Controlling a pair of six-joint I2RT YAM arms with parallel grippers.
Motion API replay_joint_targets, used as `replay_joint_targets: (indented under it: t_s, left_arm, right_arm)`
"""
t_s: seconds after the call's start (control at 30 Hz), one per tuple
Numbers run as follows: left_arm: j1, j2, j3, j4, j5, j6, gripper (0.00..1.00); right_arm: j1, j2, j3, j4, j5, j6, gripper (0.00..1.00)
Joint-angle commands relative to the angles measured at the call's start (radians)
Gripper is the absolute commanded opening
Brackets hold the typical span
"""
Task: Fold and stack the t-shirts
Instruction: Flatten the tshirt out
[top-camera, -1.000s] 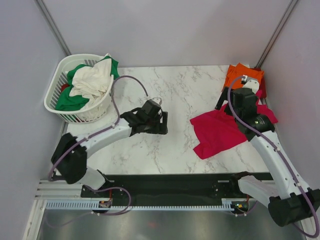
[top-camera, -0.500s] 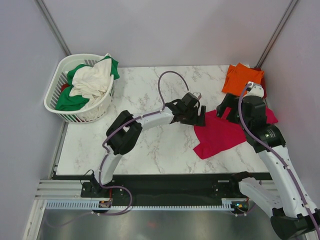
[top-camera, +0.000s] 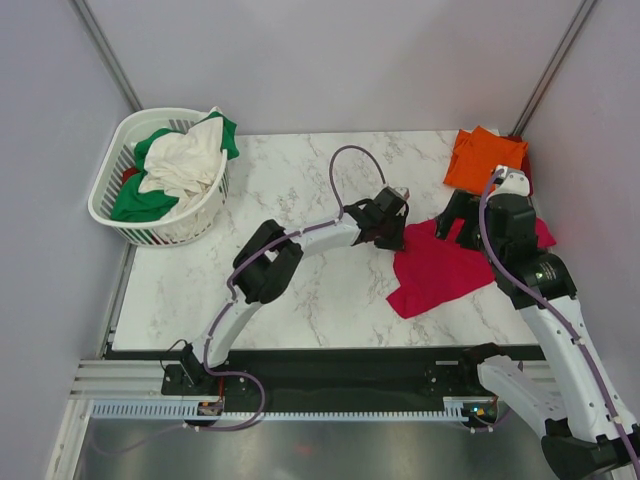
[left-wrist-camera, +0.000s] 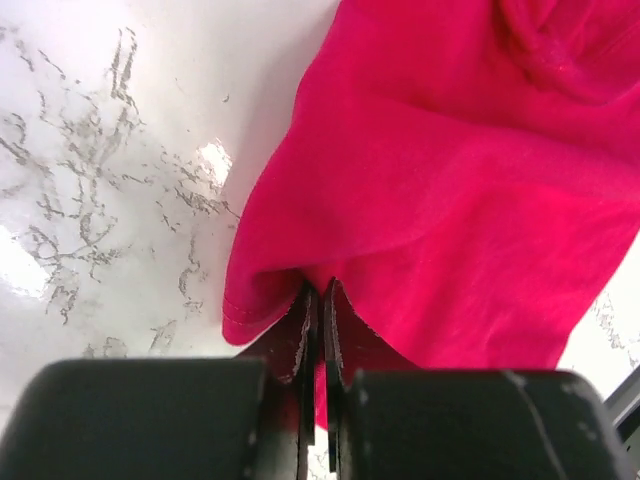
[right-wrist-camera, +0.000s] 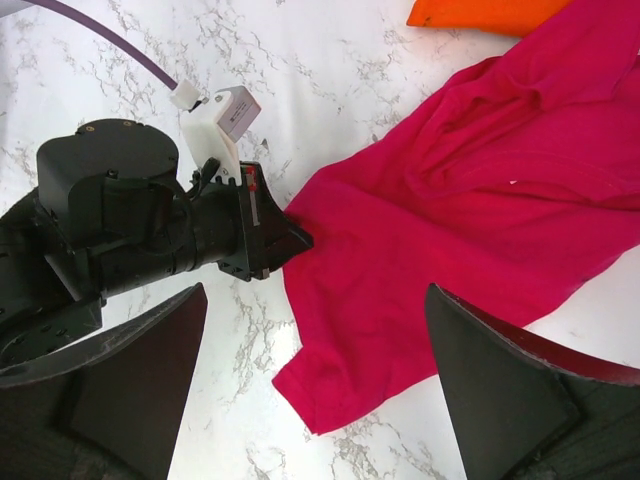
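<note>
A crimson-pink t-shirt (top-camera: 445, 270) lies crumpled at the right of the marble table. My left gripper (top-camera: 398, 236) reaches across to the shirt's left edge. The left wrist view shows my left gripper (left-wrist-camera: 320, 295) shut on a fold of that crimson-pink t-shirt (left-wrist-camera: 450, 180) beside its hem. My right gripper (top-camera: 458, 222) hovers over the shirt's far part. In its own view my right gripper (right-wrist-camera: 315, 290) stands open above the crimson-pink t-shirt (right-wrist-camera: 460, 220), touching nothing. A folded orange t-shirt (top-camera: 483, 158) lies in the far right corner.
A white slatted basket (top-camera: 118, 215) at the far left holds a green t-shirt (top-camera: 140, 205) and a cream-white t-shirt (top-camera: 185, 160). The left arm (top-camera: 320, 235) stretches across the table's middle. Grey walls close in on three sides.
My left arm swung right from the table's middle to the crimson-pink shirt, and its jaws went from open to shut on the left edge. My right gripper shifted slightly and stayed open.
</note>
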Motion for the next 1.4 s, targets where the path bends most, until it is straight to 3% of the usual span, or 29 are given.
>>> replay_joint_targets:
  t_s: [0.0, 0.27, 0.4, 0.5, 0.57, 0.6, 0.67, 0.73, 0.8, 0.9, 1.13, 1.37]
  left_arm:
    - [-0.011, -0.008, 0.058, -0.045, -0.001, 0.01, 0.02]
    - [0.02, -0.491, 0.138, -0.21, -0.247, 0.12, 0.02]
    - [0.164, -0.533, 0.261, -0.312, -0.268, 0.142, 0.02]
    - [0.28, -0.513, 0.212, -0.34, -0.27, 0.145, 0.03]
    - [0.353, -0.469, 0.175, -0.343, -0.22, 0.148, 0.24]
    - [0.426, -0.379, 0.161, -0.357, -0.194, 0.148, 0.6]
    - [0.492, -0.27, 0.205, -0.514, -0.118, 0.133, 0.7]
    - [0.517, -0.241, 0.166, -0.562, -0.077, 0.137, 0.71]
    - [0.49, -0.306, -0.035, -0.446, -0.083, 0.154, 0.72]
    - [0.468, -0.419, -0.18, -0.362, -0.095, 0.154, 0.74]
    - [0.451, -0.53, -0.276, -0.357, -0.152, 0.156, 0.7]
    - [0.443, -0.668, -0.359, -0.359, -0.164, 0.15, 0.72]
  right_arm:
    - [-0.003, -0.015, 0.018, -0.009, 0.01, -0.02, 0.98]
    - [-0.003, -0.024, 0.094, -0.013, 0.088, -0.028, 0.98]
    - [-0.001, 0.018, 0.124, 0.001, 0.096, -0.019, 0.98]
    - [-0.001, 0.033, 0.107, 0.017, 0.067, -0.011, 0.98]
    - [-0.003, 0.035, 0.072, 0.02, 0.039, -0.003, 0.98]
    - [-0.001, 0.035, 0.059, 0.023, 0.033, 0.0, 0.98]
    - [-0.003, 0.033, 0.023, 0.024, 0.0, 0.007, 0.98]
    - [-0.001, 0.018, -0.004, 0.019, -0.011, 0.01, 0.98]
    - [-0.003, 0.005, -0.048, 0.027, -0.004, 0.014, 0.98]
    - [-0.003, 0.011, -0.099, 0.065, -0.017, 0.015, 0.98]
    - [0.023, 0.188, -0.209, 0.226, -0.296, 0.073, 0.98]
    - [0.26, 0.425, -0.292, 0.379, -0.307, 0.096, 0.98]
